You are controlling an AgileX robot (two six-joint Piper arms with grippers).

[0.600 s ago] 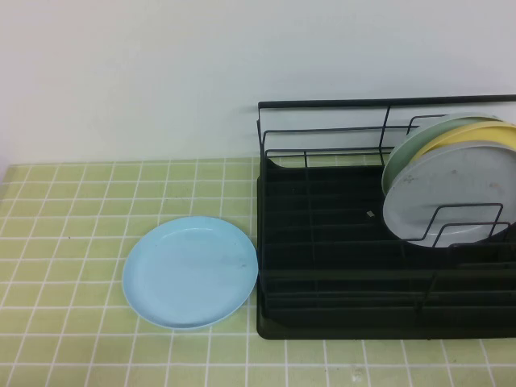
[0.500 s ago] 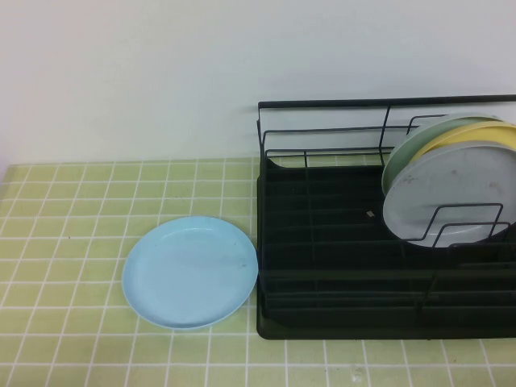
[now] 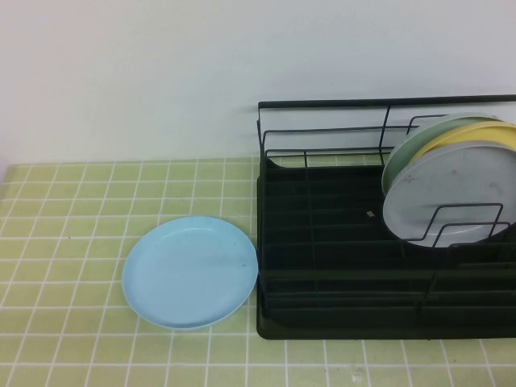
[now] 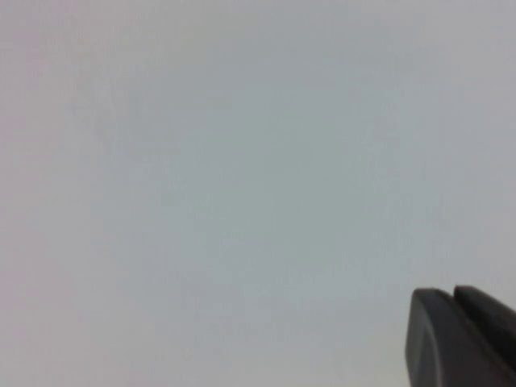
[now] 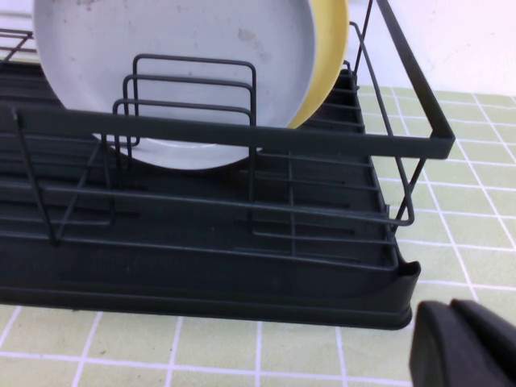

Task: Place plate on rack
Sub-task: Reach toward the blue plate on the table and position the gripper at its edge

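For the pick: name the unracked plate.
Light blue plate, flat on the tiles beside the dish rack; others stand inside. Left gripper faces wall, right gripper by rack's corner, both shut.

Plain white wall (image 3: 161,72) fills the whole upper half of the high view, bare and smooth. Below it comes the tabletop (image 3: 64,201), covered in small pale yellow-green square tiles, with white grout lines running in a neat grid. Wall and tabletop meet in a straight line across the middle. The light is soft and even, with only faint shadows on the tiles. The left wrist view looks onto that blank pale wall. The right wrist view catches more green tiles and a corner of wall.
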